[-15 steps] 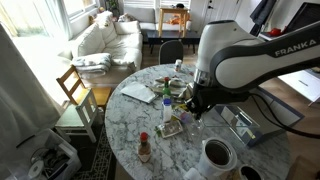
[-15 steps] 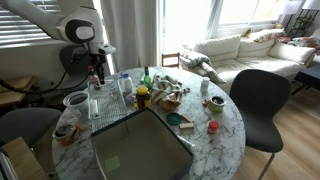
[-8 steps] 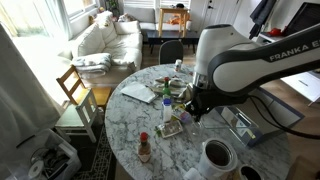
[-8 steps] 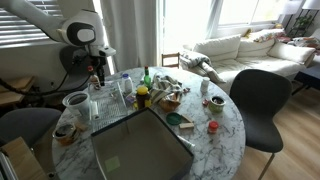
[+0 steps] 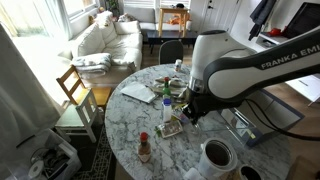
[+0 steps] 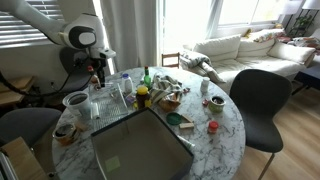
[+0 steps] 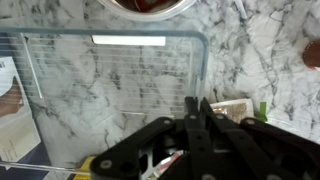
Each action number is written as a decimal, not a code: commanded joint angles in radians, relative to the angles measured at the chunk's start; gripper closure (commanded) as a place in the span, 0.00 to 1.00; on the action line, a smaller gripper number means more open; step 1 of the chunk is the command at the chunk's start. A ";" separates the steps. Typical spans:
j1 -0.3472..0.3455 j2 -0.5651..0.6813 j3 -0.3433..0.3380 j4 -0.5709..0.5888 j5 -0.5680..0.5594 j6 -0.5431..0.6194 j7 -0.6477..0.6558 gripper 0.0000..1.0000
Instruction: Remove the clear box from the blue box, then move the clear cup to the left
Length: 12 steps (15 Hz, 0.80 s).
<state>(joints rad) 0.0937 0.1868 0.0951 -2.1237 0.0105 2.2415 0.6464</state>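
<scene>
Wrist view: my gripper (image 7: pixel 200 108), clamped shut on the edge of a clear gridded rectangular tray (image 7: pixel 60 100) on veined marble (image 7: pixel 262 50); steel bowl (image 7: pixel 150 5) beyond the tray.

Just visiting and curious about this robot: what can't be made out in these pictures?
- Wrist view: the black gripper, shut, covers what lies under it.
- Wrist view: the round metal bowl is cut off by the top edge.
- Exterior view: the large slate-blue box is cut off by the bottom edge.

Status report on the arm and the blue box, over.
Gripper shut, most likely on the rim of the clear wire-grid tray. Large slate-blue shallow box apart from it. Bottles crowd nearby.
</scene>
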 commanded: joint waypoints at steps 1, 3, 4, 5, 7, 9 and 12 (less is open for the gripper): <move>0.024 0.016 -0.024 0.015 -0.044 0.000 0.003 0.99; 0.027 0.021 -0.027 0.017 -0.056 0.005 0.002 0.99; 0.027 0.024 -0.027 0.018 -0.055 0.009 -0.002 0.99; 0.022 0.024 -0.020 0.020 -0.020 0.009 -0.025 0.99; 0.020 0.025 -0.014 0.023 0.011 0.011 -0.042 0.99; 0.019 0.028 -0.012 0.028 0.042 0.004 -0.064 0.99; 0.018 0.032 -0.015 0.031 0.065 0.004 -0.083 0.99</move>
<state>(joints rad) 0.1059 0.2096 0.0873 -2.1076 0.0343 2.2509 0.6003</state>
